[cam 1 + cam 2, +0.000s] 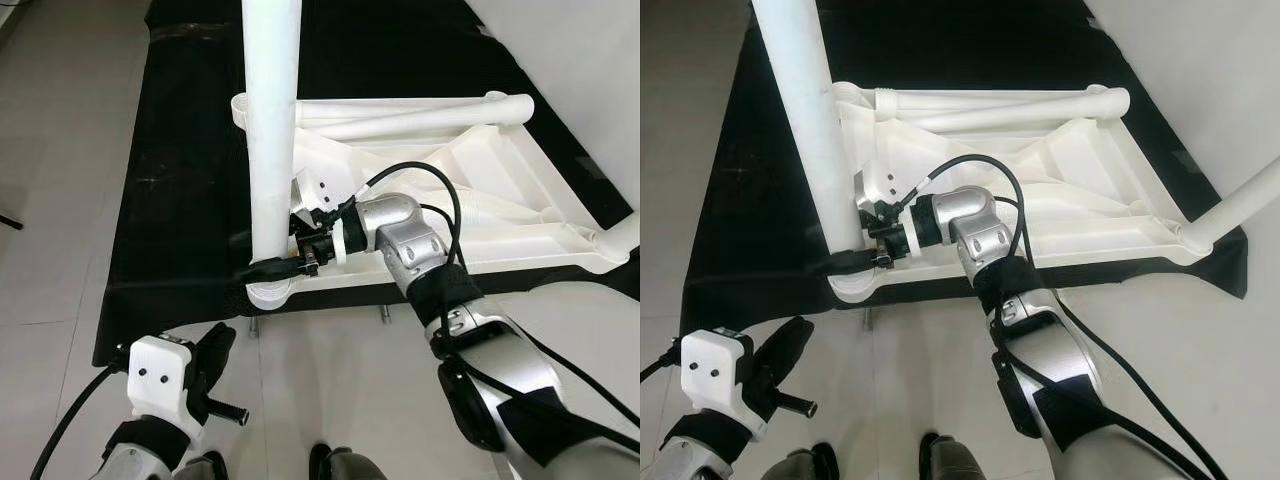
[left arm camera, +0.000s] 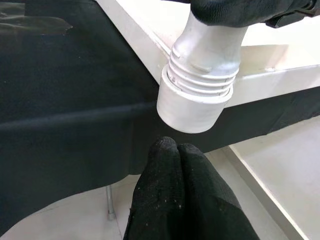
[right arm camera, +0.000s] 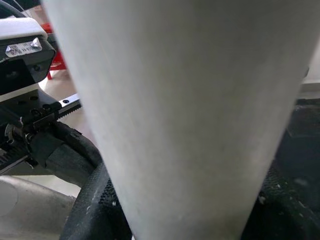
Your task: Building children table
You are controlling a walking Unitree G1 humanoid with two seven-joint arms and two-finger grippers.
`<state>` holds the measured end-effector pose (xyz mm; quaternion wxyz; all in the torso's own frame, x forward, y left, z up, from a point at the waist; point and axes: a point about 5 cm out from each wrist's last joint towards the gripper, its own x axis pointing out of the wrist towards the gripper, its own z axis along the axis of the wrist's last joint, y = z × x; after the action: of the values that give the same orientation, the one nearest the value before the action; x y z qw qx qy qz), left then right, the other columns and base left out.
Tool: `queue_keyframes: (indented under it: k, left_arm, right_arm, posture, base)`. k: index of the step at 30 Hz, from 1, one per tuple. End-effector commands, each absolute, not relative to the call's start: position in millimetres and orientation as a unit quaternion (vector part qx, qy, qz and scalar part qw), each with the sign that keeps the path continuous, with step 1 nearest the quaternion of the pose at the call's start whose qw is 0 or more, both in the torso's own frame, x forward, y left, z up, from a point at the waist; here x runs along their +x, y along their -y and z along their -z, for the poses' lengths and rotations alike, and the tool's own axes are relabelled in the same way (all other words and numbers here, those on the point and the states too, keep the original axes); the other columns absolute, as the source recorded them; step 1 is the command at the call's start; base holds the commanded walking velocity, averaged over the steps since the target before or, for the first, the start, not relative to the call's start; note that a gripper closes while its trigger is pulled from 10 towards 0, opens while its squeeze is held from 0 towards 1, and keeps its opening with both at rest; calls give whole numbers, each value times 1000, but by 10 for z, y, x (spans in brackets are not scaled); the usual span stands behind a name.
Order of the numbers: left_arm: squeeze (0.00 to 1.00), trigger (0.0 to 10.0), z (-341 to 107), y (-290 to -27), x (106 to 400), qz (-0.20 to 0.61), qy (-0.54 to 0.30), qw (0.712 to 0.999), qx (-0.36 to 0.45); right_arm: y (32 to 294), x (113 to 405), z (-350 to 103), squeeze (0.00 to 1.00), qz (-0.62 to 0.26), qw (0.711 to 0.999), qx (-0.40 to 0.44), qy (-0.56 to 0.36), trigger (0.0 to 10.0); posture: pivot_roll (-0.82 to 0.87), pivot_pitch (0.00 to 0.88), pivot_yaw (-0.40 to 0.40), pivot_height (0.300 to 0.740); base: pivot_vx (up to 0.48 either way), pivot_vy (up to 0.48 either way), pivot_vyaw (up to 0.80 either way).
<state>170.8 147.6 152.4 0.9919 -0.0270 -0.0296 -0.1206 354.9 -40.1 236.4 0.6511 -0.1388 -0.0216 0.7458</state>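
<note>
A white children's table top (image 1: 520, 170) lies upside down on a black cloth (image 1: 180, 200). A white leg (image 1: 272, 120) stands upright in the socket (image 2: 195, 95) at the near left corner. My right gripper (image 1: 270, 265) is shut around this leg just above the socket; its black fingers (image 3: 95, 210) wrap the leg (image 3: 190, 120). A second leg (image 1: 1235, 210) stands at the near right corner. Two loose legs (image 1: 420, 110) lie across the far side of the underside. My left gripper (image 1: 215, 348) hangs low in front of the cloth's edge, with its fingers (image 2: 175, 155) pressed together and holding nothing.
The cloth covers a low platform whose thin metal feet (image 1: 385, 313) show under the near edge. Light tiled floor (image 1: 60, 200) runs along the left and front. My own feet (image 1: 330, 465) stand just before the platform. A pale wall (image 1: 580, 60) rises at the right.
</note>
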Motion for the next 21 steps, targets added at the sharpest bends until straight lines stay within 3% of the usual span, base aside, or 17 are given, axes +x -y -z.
queue_keyframes:
  k: [1, 6, 7, 9, 10, 11, 13, 14, 17, 21]
  left_arm:
    - [0, 10000, -1499, -1468, 1685, 123, 18, 992, -28]
    - [0, 10000, -1486, -1491, 1754, 121, 22, 992, -27]
    - [0, 10000, -1486, -1491, 1754, 121, 22, 992, -27]
    - [0, 10000, -1482, -1512, 1775, 121, 23, 992, -26]
    - [0, 10000, -1480, -1526, 1788, 120, 24, 992, -25]
    - [0, 10000, -1484, -1533, 1807, 120, 26, 992, -24]
    - [0, 10000, -1484, -1533, 1807, 120, 26, 992, -24]
    - [0, 10000, -1482, -1537, 1834, 121, 28, 992, -22]
    - [0, 10000, -1474, -1543, 1865, 120, 29, 992, -20]
    - [0, 10000, -1447, -1569, 1924, 118, 29, 992, -20]
  right_arm:
    - [447, 3577, -2321, 0, -736, 666, -120, 14, 0]
    - [689, 3652, -2350, 0, -634, 768, -61, 66, 0]
    - [689, 3652, -2350, 0, -634, 768, -61, 66, 0]
    - [584, 3659, -2148, 0, -531, 847, -22, 34, 0]
    - [490, 3511, -1864, 0, -409, 913, -1, -9, 0]
    - [410, 3296, -1662, 0, -345, 938, -3, -42, 0]
    - [410, 3296, -1662, 0, -345, 938, -3, -42, 0]
    - [298, 3090, -1521, 0, -320, 945, -1, -67, 0]
    - [219, 2985, -1458, 0, -310, 948, -2, -72, 0]
    - [110, 3014, -1454, 0, -327, 943, -7, -62, 0]
  posture:
    - [-49, 274, -126, 740]
    - [-85, 246, -129, 740]
    - [-85, 246, -129, 740]
    - [-103, 236, -134, 740]
    - [-115, 232, -136, 740]
    - [-113, 225, -126, 740]
    - [-113, 225, -126, 740]
    - [-119, 224, -123, 740]
    - [-122, 191, -111, 740]
    - [-118, 169, -120, 740]
  base:
    - [0, 0, 0]
    - [0, 0, 0]
    - [0, 0, 0]
    - [0, 0, 0]
    - [0, 0, 0]
    - [0, 0, 0]
    - [0, 0, 0]
    - [0, 0, 0]
    - [0, 0, 0]
    - [0, 0, 0]
